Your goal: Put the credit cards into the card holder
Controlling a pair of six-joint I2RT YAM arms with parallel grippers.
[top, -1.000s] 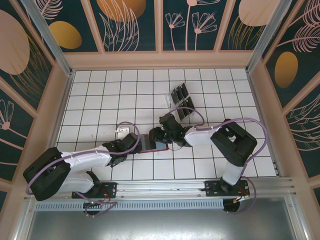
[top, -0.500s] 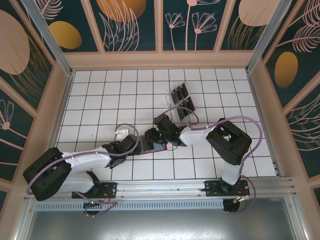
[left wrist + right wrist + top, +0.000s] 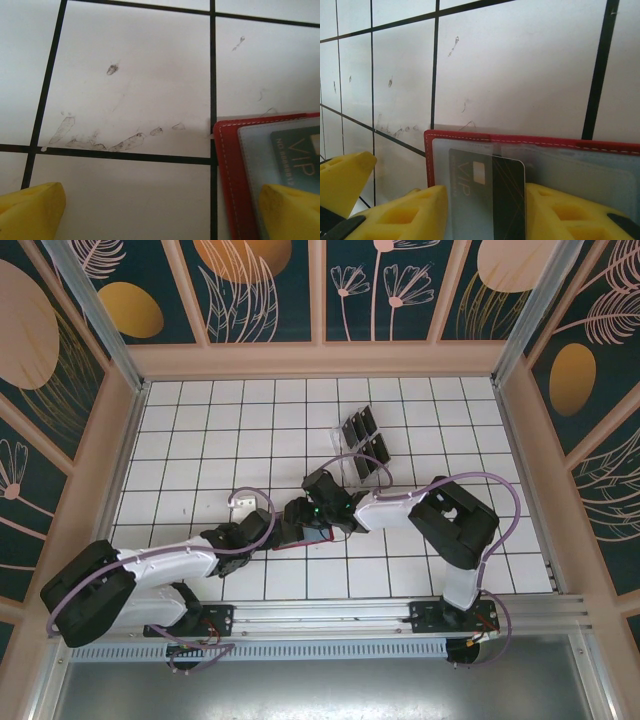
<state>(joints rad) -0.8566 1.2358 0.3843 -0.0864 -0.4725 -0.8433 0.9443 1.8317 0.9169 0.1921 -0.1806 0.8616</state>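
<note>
My left gripper (image 3: 160,215) stood as wide open as it goes and held nothing; one yellow finger (image 3: 291,210) lay over the near corner of the red wallet (image 3: 231,165) at the lower right of its wrist view, the other over bare table (image 3: 130,75) at the lower left. My right gripper (image 3: 485,215) was about half closed on a black card (image 3: 509,192) – its two side edges met my fingers at the bottom of that view. The card's left half sat under the wallet's cloudy pocket and the right half stuck out. From overhead the wallet lay just below frame centre, with the rack (image 3: 362,445) of spare cards above it – well apart.
</note>
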